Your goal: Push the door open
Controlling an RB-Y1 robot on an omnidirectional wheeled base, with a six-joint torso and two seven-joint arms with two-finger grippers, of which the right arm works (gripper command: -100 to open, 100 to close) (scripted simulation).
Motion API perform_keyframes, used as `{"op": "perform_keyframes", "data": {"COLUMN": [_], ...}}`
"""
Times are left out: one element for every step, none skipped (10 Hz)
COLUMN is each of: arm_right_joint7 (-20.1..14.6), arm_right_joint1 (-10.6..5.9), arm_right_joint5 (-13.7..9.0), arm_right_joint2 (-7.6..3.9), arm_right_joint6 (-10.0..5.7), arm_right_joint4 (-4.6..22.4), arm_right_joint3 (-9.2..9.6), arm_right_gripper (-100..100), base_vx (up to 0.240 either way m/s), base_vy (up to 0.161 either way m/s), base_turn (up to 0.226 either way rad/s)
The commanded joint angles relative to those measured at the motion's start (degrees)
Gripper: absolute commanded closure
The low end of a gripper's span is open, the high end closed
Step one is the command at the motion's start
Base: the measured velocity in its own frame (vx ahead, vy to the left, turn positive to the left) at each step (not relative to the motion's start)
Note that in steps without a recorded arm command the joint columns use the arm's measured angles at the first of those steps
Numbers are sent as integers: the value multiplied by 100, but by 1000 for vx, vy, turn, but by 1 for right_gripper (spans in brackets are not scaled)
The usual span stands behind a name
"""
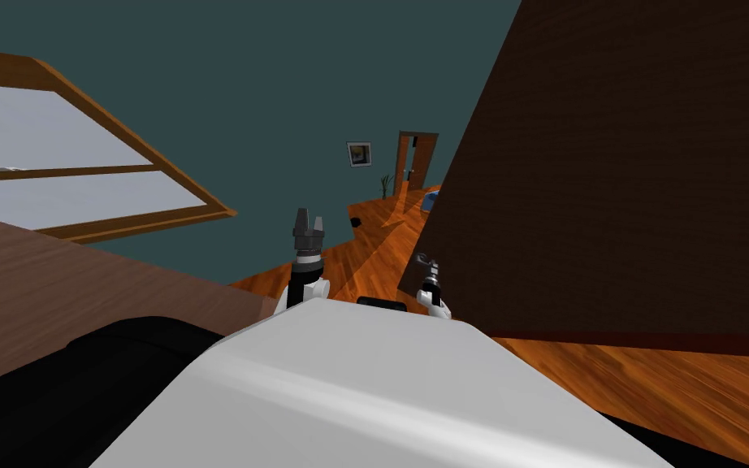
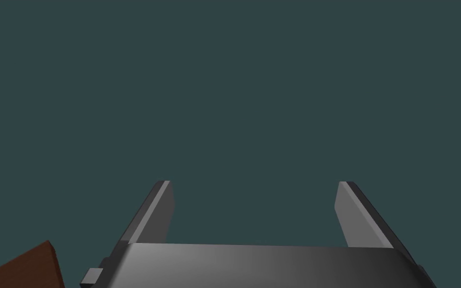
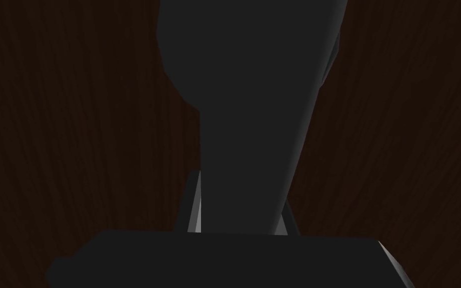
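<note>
A tall dark brown door (image 1: 608, 162) stands close on my right, its free edge toward the middle of the head view. My right gripper (image 1: 429, 270) is at that edge, at the door's handle (image 1: 423, 259). In the right wrist view its fingers (image 3: 194, 210) press the sides of the dark grey lever handle (image 3: 254, 110), with the door's dark wood (image 3: 74, 125) right behind it. My left gripper (image 1: 309, 221) is raised in front of my chest, away from the door, and stands open (image 2: 254, 200) with nothing between its fingers.
A brown flat surface (image 1: 48, 284) lies close on my left under a wood-framed window (image 1: 80, 171). Orange wooden floor (image 1: 365, 252) runs ahead along a teal wall (image 1: 283, 97) to a far brown door (image 1: 415, 160), with a small plant (image 1: 385, 185) beside it.
</note>
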Motion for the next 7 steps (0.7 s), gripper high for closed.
{"op": "perform_keyframes", "data": {"arm_right_joint7": [87, 139, 181, 217, 187, 237, 246], "arm_right_joint1": [-41, -43, -46, -48, 21, 29, 29], "arm_right_joint5": [-51, -77, -99, -117, -119, -190, -204], "arm_right_joint2": [45, 130, 205, 278, 188, -6, -30], "arm_right_joint6": [-47, -49, -50, -51, -18, -25, -26], "arm_right_joint4": [-38, -45, -51, -55, -117, -138, -141], "arm_right_joint3": [-104, -155, -196, -231, -244, -376, -400], "arm_right_gripper": [100, 100, 100, 100, 100, 100, 100], "base_vx": [228, 182, 159, 143, 57, 121, 168], "base_vy": [51, 56, 43, 73, 24, 39, 44], "base_turn": [-100, -113, -88, -79, -55, -17, -45]}}
